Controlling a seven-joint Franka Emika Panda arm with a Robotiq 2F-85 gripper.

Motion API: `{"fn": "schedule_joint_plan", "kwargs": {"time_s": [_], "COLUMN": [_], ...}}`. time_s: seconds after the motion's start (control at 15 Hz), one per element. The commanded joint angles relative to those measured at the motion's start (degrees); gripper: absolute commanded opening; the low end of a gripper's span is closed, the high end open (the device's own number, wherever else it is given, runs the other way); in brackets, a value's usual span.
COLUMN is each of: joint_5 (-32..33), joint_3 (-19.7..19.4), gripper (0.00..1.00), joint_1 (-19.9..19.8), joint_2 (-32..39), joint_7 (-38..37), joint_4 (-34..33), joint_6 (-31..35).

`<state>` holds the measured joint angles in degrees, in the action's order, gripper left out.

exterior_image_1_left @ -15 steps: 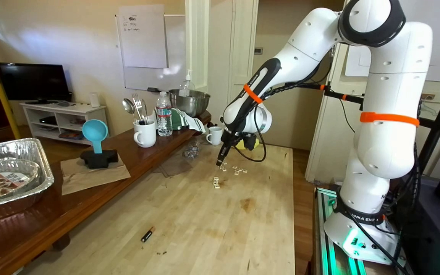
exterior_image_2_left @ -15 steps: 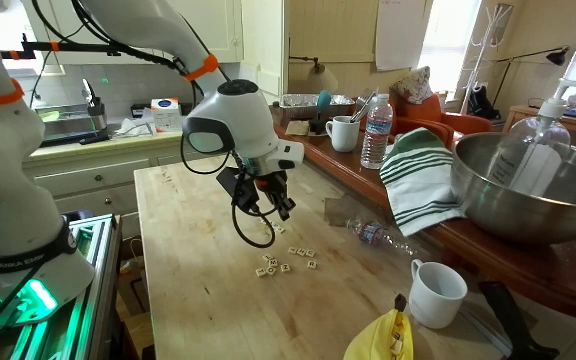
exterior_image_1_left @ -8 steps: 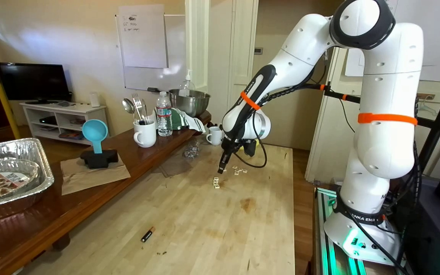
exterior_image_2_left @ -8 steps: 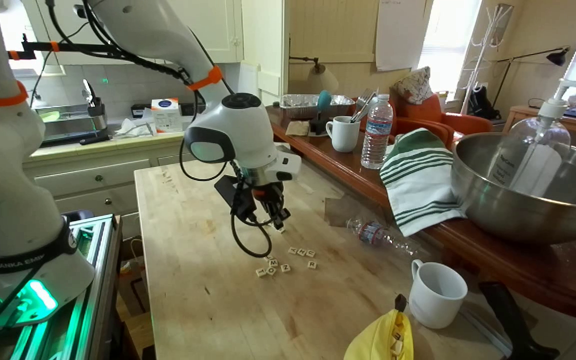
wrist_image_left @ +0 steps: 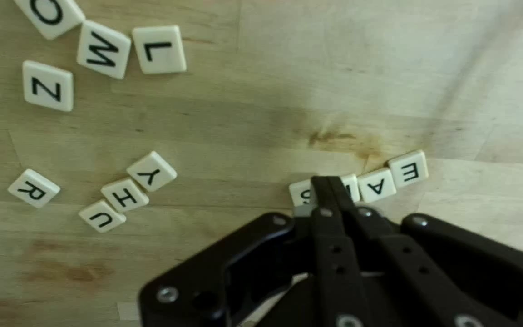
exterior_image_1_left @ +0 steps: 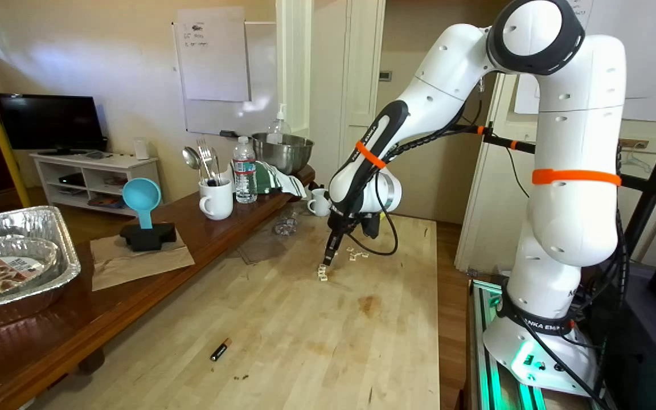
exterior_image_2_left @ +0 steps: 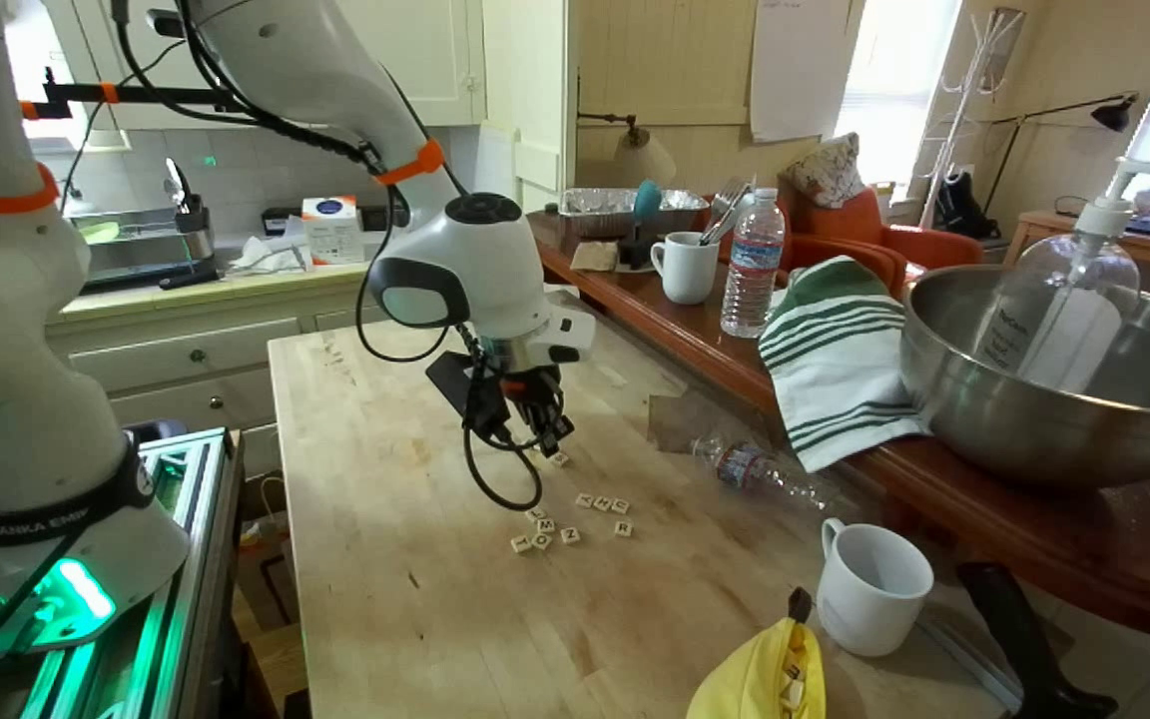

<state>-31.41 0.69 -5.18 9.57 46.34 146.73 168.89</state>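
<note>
Letter tiles [exterior_image_1_left: 323, 278] form a tight row on the wooden surface [exterior_image_1_left: 282, 324] in an exterior view, near 6 o'clock of the end effector [exterior_image_1_left: 327, 263]; a battery [exterior_image_1_left: 221, 349] lies at 8 o'clock. In an exterior view, a loose cluster of tiles [exterior_image_2_left: 546, 525] spreads at 6 o'clock, and a yellow pouch [exterior_image_2_left: 750, 676], with what look like more tiles inside, rests toward 5 o'clock. The wrist view shows the end effector pressed together, pinching nothing visible and overlapping the row; a tile marked A [wrist_image_left: 377, 185] and a tile marked E [wrist_image_left: 408, 168] sit at 3 o'clock. Work looks partly done: four tiles appear lined up, while others toward 9 and 10 o'clock seem left unordered.
</note>
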Motion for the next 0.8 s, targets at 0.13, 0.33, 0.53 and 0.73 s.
{"fn": "schedule_joint_plan", "kwargs": {"time_s": [0.13,0.33,0.53,0.73], "joint_5": [-1.92,-1.86,-1.81,-1.45], "joint_3": [1.02,0.97,1.05,1.0], "gripper": [0.0,0.0,0.0,0.0], "joint_1": [-0.82,-1.08,-1.32,-1.32], "joint_2": [2.48,3.26,4.1,4.87], "joint_7": [1.46,1.42,1.41,1.3], "joint_4": [-1.94,-2.7,-3.33,-3.83], "joint_6": [1.5,1.73,2.14,2.16]}}
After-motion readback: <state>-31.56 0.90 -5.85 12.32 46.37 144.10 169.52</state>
